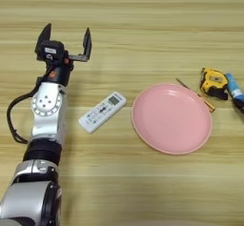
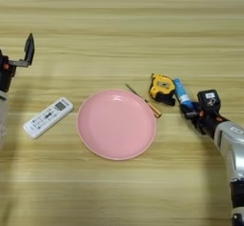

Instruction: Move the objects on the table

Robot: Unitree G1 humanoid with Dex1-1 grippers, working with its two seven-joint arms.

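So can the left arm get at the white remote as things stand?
Probably yes. The left gripper stands open over bare table, and the white remote lies just beside that arm's forearm with nothing between them. The pink plate sits apart on the remote's far side.

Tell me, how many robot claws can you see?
2. The left claw is up above the table, past the remote, fingers spread wide. The right claw is at the far right, gripping the blue tube beside the tape measure.
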